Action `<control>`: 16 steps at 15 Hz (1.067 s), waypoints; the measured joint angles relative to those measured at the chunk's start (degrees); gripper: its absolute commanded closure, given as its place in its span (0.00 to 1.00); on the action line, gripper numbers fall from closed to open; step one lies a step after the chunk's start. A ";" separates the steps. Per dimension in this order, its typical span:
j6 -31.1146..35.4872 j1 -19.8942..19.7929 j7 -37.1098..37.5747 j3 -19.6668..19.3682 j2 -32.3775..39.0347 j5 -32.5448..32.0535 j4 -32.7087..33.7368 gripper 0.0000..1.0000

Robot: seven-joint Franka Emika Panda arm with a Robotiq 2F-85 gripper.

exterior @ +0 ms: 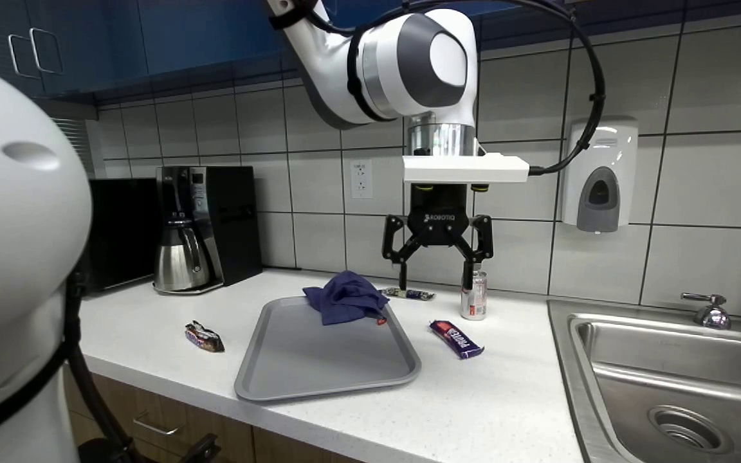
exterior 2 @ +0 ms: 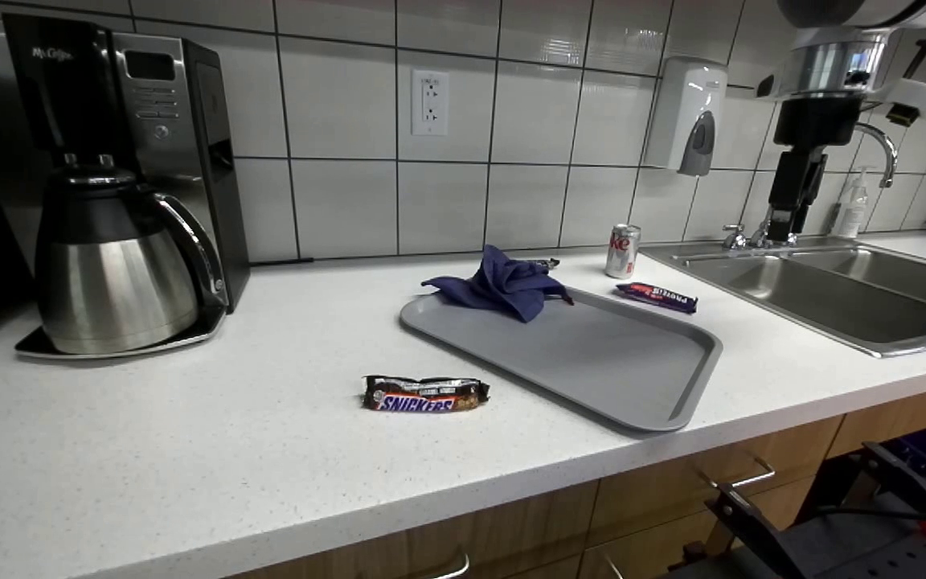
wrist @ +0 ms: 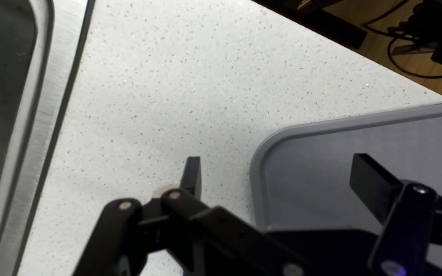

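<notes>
Your gripper (exterior: 435, 283) hangs in the air w/ its fingers well apart, nothing btwn them. Nearest loose item, by the look of it, is the purple PROTEIN bar (exterior: 457, 339), flat on the countertop (exterior: 505, 386) btwn the gray tray (exterior: 325, 360) & the sink (exterior: 577, 379). In an exterior view it's approx 5–6 o'clock from your fingertips & lower; its long axis runs 10-to-4 there vs your finger spread at 9-to-3, so it slants to your grip line. In an exterior view, the bar (exterior 2: 656, 297) is abt 8 o'clock from you, w/ the silver Coke can (exterior 2: 622, 251) upright nr it at its 11, not touching. Wrist view: tray corner shows btwn your fingers, reaching toward 3 o'clock; can't clearly see the bar, gripper blocks the lower part.
</notes>
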 measured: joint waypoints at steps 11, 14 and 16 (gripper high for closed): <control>4.33 -0.04 -1.05 1.07 2.52 -0.01 0.19 0.00; 7.58 -0.25 -3.47 1.08 6.16 0.00 1.31 0.00; 9.08 -0.63 -4.99 1.16 8.84 0.06 2.67 0.00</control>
